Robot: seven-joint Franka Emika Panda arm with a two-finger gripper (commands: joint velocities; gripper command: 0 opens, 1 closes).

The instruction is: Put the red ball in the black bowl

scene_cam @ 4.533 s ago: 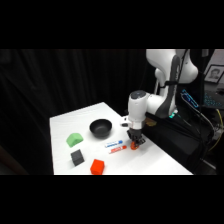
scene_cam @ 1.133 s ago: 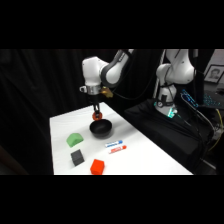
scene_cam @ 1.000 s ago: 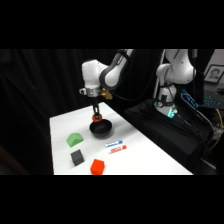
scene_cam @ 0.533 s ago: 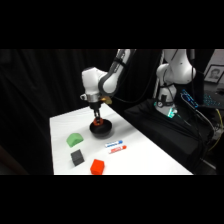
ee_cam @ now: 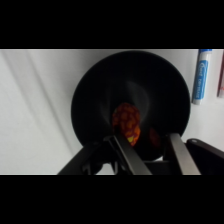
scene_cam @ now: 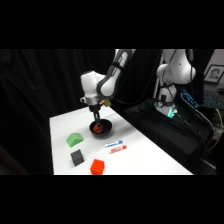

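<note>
The white arm bends down from the top centre of the frame, and its tool (scene_cam: 96,118) hangs just above the black bowl (scene_cam: 100,129), which sits left of centre on the white tabletop (scene_cam: 145,160). A red-orange patch, the red ball (scene_cam: 99,129), shows inside the bowl under the tool. A green wedge (scene_cam: 74,139) lies lower left of the bowl, a dark grey cube (scene_cam: 77,158) below it, and a red-orange block (scene_cam: 97,167) at the frame's lower edge. Two markers (scene_cam: 116,146) lie side by side right of the bowl. The arm's base (scene_cam: 172,75) stands at the upper right.
</note>
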